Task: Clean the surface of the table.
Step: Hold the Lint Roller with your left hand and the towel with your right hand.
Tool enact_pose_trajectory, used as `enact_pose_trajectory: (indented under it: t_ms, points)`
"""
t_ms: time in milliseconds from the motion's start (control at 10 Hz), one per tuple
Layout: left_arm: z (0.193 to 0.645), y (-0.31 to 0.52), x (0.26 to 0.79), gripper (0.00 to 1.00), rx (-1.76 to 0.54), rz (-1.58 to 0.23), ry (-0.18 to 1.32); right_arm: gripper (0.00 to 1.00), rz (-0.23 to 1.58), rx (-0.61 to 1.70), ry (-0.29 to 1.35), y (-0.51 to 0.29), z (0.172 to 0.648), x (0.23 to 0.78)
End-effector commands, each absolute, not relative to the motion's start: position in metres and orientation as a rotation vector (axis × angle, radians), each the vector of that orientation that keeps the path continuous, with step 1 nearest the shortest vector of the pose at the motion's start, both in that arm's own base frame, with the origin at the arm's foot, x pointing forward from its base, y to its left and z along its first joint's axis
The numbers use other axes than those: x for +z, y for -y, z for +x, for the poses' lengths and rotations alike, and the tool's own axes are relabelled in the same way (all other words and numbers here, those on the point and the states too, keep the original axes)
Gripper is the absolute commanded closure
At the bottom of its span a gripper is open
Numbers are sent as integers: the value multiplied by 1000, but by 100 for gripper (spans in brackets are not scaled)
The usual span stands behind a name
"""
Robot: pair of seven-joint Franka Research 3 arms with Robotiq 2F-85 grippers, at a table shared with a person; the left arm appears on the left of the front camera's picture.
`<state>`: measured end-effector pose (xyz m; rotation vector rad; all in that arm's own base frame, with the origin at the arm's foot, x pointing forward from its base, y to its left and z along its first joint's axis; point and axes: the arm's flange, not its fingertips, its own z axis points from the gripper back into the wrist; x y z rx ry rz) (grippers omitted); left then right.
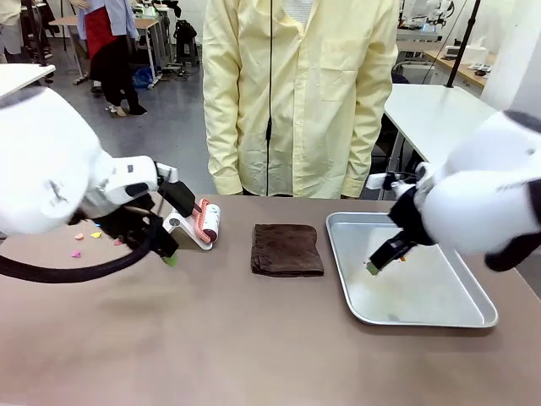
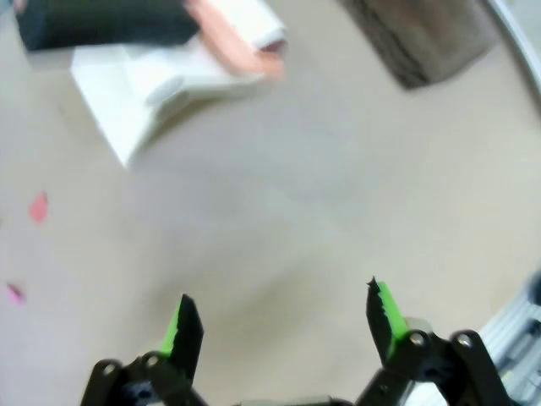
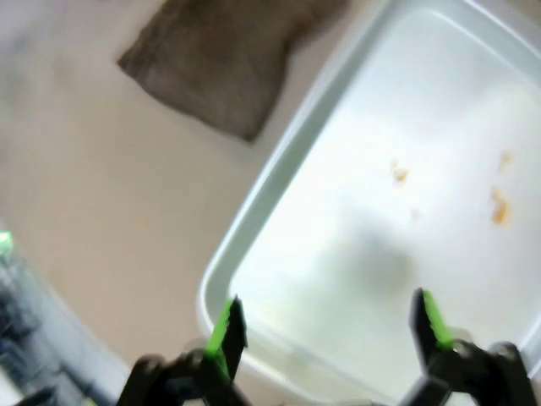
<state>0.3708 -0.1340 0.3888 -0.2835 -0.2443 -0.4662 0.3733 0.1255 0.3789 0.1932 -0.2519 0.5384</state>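
Nearest my side, the wide rectangular table with the matte brown-taupe top (image 1: 237, 338) spans the whole front view, bare along its near edge.

My left gripper (image 1: 169, 254) hangs low over the left part of that top. In its wrist view the left gripper (image 2: 279, 317) has its green-padded fingers spread wide with nothing between them, only bare tabletop beyond. Neither pad touches the surface.

My right gripper (image 1: 374, 266) points down into the left part of the shallow rectangular silver metal tray (image 1: 423, 322), which lies on the right side of the table. From the wrist, the right gripper (image 3: 328, 326) is likewise released and empty, its fingers straddling a rounded corner of the tray (image 3: 279, 178). A few small orange crumbs (image 3: 499, 207) lie on the tray floor.

Between the arms sits a folded dark brown cloth (image 1: 286, 249), flat on the table just left of the tray and apart from it; it also shows from each wrist (image 2: 423, 42) (image 3: 224, 63).

Just beyond the left gripper is a lint roller with a black handle, white cradle and white patterned roll in a pink holder (image 1: 203, 224), also seen blurred from the left wrist (image 2: 186, 68). Left of it, small pink and yellow paper scraps (image 1: 75, 253) dot the table; two pink ones show from the wrist (image 2: 38, 207).

At the far edge stands a person in a pale yellow buttoned shirt (image 1: 296, 101), hands out of sight. Behind, to the right, is a white table (image 1: 431, 114).
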Motion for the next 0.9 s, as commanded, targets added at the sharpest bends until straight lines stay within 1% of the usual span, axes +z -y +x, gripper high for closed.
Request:
enact_pose_trajectory:
  t_ms: [0, 100, 200, 300, 400, 500, 600, 700, 800]
  points:
    - [368, 82, 425, 0, -335, -520, 195, 0, 394, 238, 175, -70, 370, 415]
    - [366, 55, 431, 0, -286, -687, 211, 0, 634, 148, 134, -43, 363, 425]
    - [367, 26, 434, 0, -237, -916, 228, 0, 877, 108, 155, -13, 357, 430]
    - [364, -3, 433, 0, -204, -1098, 249, 0, 1011, 27, 168, 16, 350, 431]
    - [359, -36, 432, 0, -125, -1221, 299, 0, 1142, -44, 193, 44, 343, 431]
    - [350, -75, 429, 0, -17, -1298, 377, 0, 1230, -154, 246, 75, 333, 429]
    - [338, -101, 424, 0, 100, -1334, 448, 0, 1297, -242, 316, 104, 321, 427]
    - [325, -120, 418, 0, 232, -1339, 505, 0, 1346, -323, 357, 128, 314, 419]
    - [313, -131, 413, 0, 303, -1355, 553, 0, 1387, -384, 405, 147, 308, 412]
